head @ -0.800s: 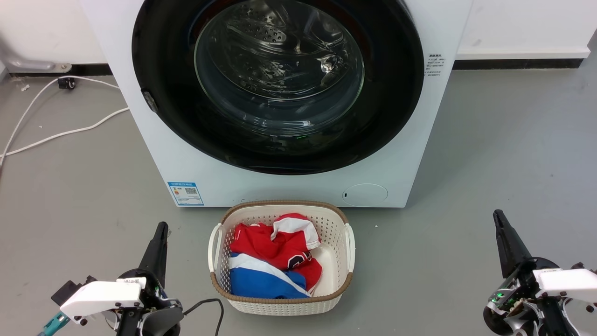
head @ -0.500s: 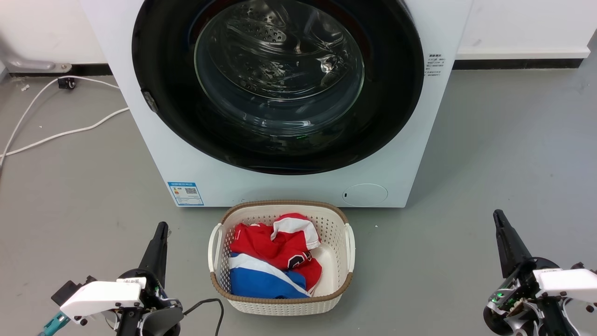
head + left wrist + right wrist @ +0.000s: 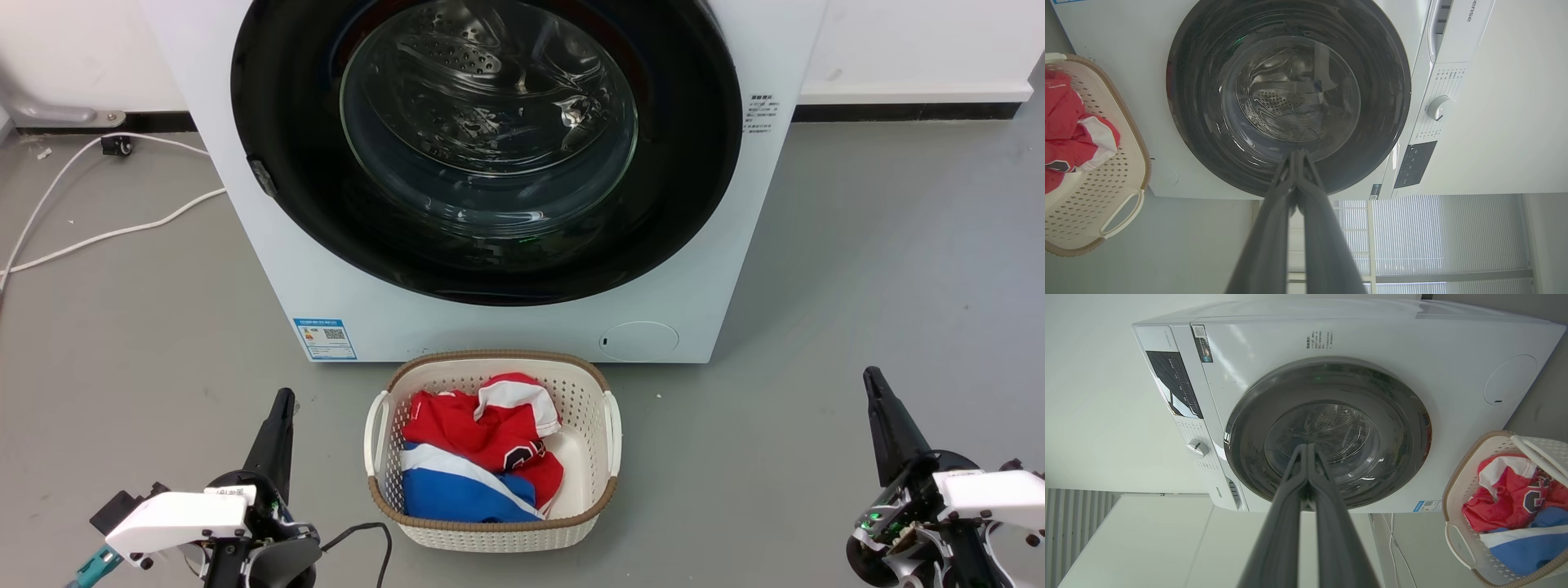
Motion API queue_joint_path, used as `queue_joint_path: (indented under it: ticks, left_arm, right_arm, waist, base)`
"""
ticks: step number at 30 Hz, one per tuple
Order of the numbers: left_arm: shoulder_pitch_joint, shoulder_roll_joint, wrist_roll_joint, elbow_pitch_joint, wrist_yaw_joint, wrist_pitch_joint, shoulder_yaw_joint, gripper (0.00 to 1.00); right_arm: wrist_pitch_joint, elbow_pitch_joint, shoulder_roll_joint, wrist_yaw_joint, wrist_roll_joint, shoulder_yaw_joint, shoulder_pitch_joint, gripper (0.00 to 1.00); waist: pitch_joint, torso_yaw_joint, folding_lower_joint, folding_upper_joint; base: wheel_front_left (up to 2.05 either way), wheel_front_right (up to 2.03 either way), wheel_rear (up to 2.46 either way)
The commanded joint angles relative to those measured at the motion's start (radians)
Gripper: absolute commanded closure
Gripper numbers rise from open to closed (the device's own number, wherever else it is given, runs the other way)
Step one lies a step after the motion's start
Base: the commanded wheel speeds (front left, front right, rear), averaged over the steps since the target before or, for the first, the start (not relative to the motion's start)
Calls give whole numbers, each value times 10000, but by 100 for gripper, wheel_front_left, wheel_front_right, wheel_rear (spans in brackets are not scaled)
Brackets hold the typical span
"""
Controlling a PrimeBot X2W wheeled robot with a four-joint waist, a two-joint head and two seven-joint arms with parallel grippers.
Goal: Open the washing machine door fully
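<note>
The washing machine door (image 3: 286, 163) lies shut in the front of the machine (image 3: 457, 327). Just before the machine, on the floor (image 3: 857, 269), stands a basket (image 3: 498, 357) with clothes (image 3: 465, 433) in it. The left gripper (image 3: 282, 404) is near the basket's left side and the right gripper (image 3: 872, 380) well off to its right. Cables (image 3: 122, 231) trail across the floor left of the machine.

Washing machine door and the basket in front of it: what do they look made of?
The washing machine door has a glossy black ring, probably plastic; its window looks like clear glass, the drum showing through. The basket seems matte cream plastic, with moulded holes.
</note>
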Motion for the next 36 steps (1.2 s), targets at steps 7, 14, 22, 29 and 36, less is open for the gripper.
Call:
queue_joint_path:
  ticks: [7, 14, 22, 29, 36]
  left_arm:
    - [164, -36, 11, 203, 9, -44, -107, 0]
    - [89, -35, 110, 33, 6, -406, -632, 0]
    - [-8, 10, 776, -236, 3, -791, -1158, 0]
    - [-33, 17, 2270, -394, 0, -1090, -1369, 0]
    - [-50, -10, 3931, -526, -2, -1368, -1506, 0]
  right_arm:
    - [-34, 161, 24, -2, -15, 23, 198, 0]
    - [-318, -197, 24, 0, -155, 213, 358, 0]
    - [-729, -522, -95, 2, -601, 468, 493, 0]
    - [-1062, -675, -261, 4, -1711, 534, 589, 0]
    - [-1338, -831, -267, 6, -3560, 450, 650, 0]
  waist:
    - [2, -2, 0, -1]
    - [9, -9, 0, -1]
    - [12, -12, 0, -1]
    - [-1, -16, 0, -1]
    - [-23, -26, 0, -1]
  base:
    - [0, 0, 0]
    - [0, 0, 0]
    - [0, 0, 0]
    - [0, 0, 0]
    - [0, 0, 0]
